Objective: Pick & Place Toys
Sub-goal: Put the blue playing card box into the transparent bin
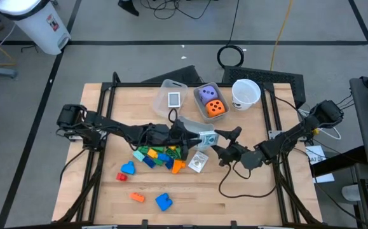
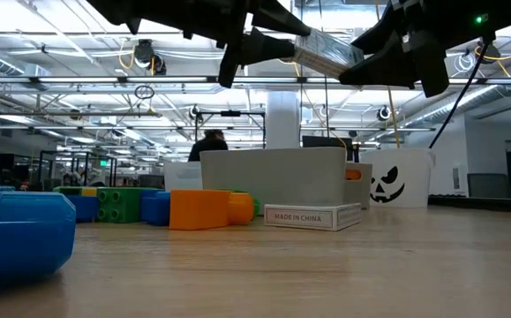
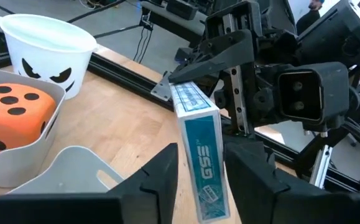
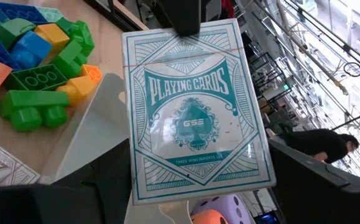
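A teal-and-white playing-card box (image 1: 207,137) hangs in the air over the table's middle between my two grippers. My left gripper (image 1: 194,134) is shut on its left end. My right gripper (image 1: 222,142) is open, with a finger on either side of the box's right end (image 4: 198,180). A pile of green, blue, yellow and orange blocks (image 1: 159,156) lies on the table under my left arm. A second flat patterned card box (image 1: 198,162) lies beside the pile. A purple die and an orange die (image 1: 216,107) sit in a clear bin. My left gripper pinches the box's left end (image 3: 203,186) between its two fingers, one on each broad face. The fingers come level from the table's left. The box is lifted clear, on edge, reaching toward the right. My right gripper's fingers (image 3: 212,59) flank the box's two long narrow edges; I cannot tell whether they touch.
A clear bin (image 1: 174,95) with one card and the dice bin (image 1: 204,113) stand at the far middle, with a white cup (image 1: 246,93) to their right. Another clear bin (image 4: 99,118) sits below the held box. Loose blue (image 1: 128,168), red (image 1: 121,177) and orange (image 1: 137,197) blocks lie near the front left.
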{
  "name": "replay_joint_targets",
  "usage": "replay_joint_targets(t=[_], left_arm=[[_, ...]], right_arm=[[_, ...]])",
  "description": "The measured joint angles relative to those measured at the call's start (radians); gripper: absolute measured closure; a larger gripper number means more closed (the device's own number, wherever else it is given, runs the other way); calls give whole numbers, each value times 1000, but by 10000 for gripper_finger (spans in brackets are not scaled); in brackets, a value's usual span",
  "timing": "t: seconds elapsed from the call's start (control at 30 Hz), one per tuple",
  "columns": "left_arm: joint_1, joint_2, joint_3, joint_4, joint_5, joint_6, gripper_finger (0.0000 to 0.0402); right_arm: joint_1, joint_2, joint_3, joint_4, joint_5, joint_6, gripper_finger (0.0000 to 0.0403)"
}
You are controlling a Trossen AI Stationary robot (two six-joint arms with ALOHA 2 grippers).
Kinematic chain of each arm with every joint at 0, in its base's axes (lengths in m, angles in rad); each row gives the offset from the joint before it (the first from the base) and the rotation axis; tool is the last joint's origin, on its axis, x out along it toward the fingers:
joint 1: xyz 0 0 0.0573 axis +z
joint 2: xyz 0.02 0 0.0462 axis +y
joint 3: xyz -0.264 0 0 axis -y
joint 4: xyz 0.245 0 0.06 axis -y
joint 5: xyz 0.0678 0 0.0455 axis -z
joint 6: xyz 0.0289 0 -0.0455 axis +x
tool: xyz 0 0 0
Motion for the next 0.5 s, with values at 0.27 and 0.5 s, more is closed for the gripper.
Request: replay_joint_targets(t=[0.27, 0.5], left_arm=[[2, 76, -1, 117, 1, 3, 176], [26, 95, -1, 154, 2, -20, 188]], right_arm=[[-7, 0, 0, 0, -4, 3, 114], [-4, 0, 0, -1, -3, 3, 114]])
